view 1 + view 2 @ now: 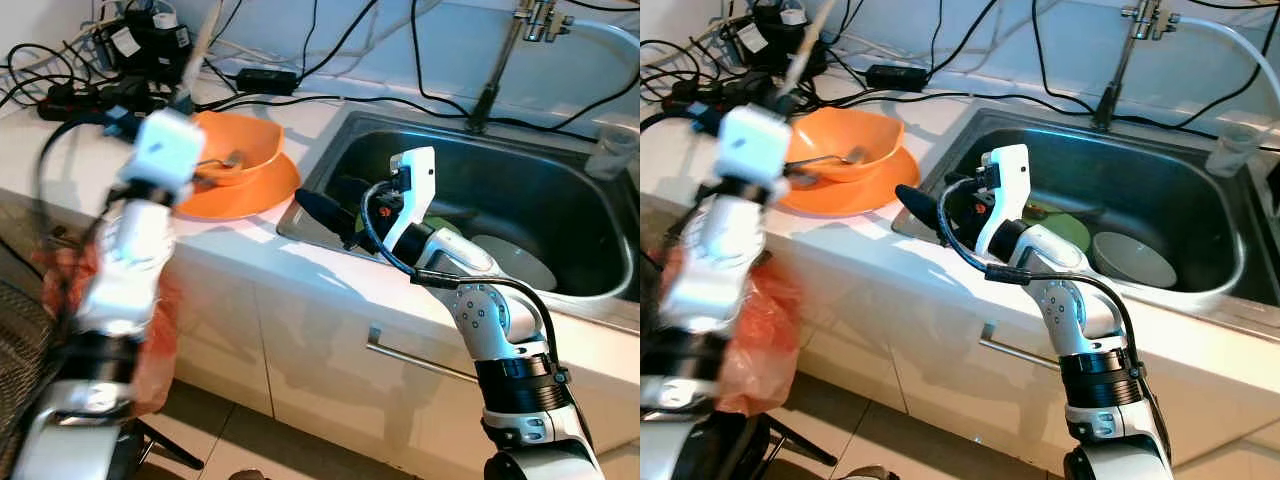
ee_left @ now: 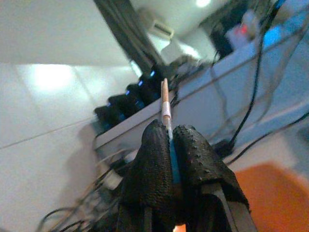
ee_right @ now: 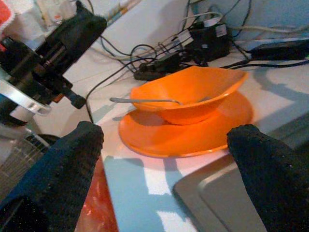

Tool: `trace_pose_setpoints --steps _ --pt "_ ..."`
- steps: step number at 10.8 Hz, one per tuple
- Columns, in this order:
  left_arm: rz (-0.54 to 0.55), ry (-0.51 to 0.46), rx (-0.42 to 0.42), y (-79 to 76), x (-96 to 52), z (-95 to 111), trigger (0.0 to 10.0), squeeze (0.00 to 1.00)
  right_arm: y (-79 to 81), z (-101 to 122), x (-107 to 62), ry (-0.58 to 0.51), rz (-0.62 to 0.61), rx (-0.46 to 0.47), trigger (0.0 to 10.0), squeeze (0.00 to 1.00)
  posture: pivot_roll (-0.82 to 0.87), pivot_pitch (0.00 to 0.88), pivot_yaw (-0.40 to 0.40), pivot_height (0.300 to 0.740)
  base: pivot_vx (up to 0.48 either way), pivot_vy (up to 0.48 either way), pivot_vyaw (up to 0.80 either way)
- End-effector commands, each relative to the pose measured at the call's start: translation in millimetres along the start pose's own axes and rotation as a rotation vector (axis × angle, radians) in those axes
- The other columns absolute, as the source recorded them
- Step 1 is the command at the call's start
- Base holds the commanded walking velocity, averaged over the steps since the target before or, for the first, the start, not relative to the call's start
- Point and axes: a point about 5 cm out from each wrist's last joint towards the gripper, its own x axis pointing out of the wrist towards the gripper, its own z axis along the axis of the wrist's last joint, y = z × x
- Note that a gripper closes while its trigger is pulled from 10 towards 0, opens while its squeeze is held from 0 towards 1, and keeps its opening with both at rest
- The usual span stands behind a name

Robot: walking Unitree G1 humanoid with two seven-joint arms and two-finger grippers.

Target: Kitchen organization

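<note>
An orange bowl (image 1: 250, 148) sits on an orange plate (image 1: 255, 195) on the white counter, left of the sink, with a metal spoon (image 3: 140, 100) lying in it. My left gripper (image 2: 168, 140) is shut on a thin wooden chopstick (image 2: 165, 99) that points upward; it hovers just left of the bowl, above the counter. My right gripper (image 3: 164, 154) stands open over the sink's left rim, facing the bowl and plate, with nothing between its fingers. Inside the steel sink (image 1: 560, 190) lie a green plate (image 1: 1065, 228) and a white bowl (image 1: 1130, 262).
Power strips, adapters and black cables (image 1: 130, 50) crowd the back of the counter. A faucet (image 1: 500, 60) rises behind the sink, and a clear cup (image 1: 612, 150) stands at its far right. An orange plastic bag (image 1: 760, 330) hangs by the cabinet front, low on the left.
</note>
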Motion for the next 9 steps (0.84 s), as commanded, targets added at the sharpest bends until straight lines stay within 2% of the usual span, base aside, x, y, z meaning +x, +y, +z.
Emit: trace_pose_setpoints --steps 1,2,4,5,7,9 --pt "-0.031 -0.035 -0.033 -9.9 5.5 10 0.0 0.0 -5.7 6 -1.1 -0.022 -0.036 -0.012 10.0 0.0 0.06 0.0 0.02 0.74 0.0 0.0 0.0" --pt "-0.061 -0.053 -0.1 -25.3 8.7 17 0.0 0.0 -11.0 10 -2.9 -0.037 -0.076 -0.021 10.0 0.0 0.06 0.0 0.021 0.74 0.0 0.0 0.0" --pt "-0.127 -0.052 -0.224 -53.6 8.6 24 0.0 0.0 -29.9 25 -10.9 -0.119 -0.231 -0.059 10.0 0.0 0.04 0.0 0.022 0.74 0.0 0.0 0.0" --pt "-0.144 -0.065 -0.282 -62.7 7.1 28 0.0 0.0 -39.4 33 -16.0 -0.161 -0.32 -0.1 10.0 0.0 0.03 0.0 0.023 0.74 0.0 0.0 0.0" --pt "-0.244 -0.088 -0.421 -82.4 2.8 37 0.0 0.0 -52.4 42 -26.1 -0.191 -0.42 -0.121 10.0 0.0 0.01 0.0 0.027 0.74 0.0 0.0 0.0" --pt "-0.363 -0.09 -0.485 -105.8 -4.4 40 0.0 0.0 -62.1 44 -38.9 -0.192 -0.52 -0.188 10.0 0.0 -0.01 0.0 0.033 0.74 0.0 0.0 0.0"
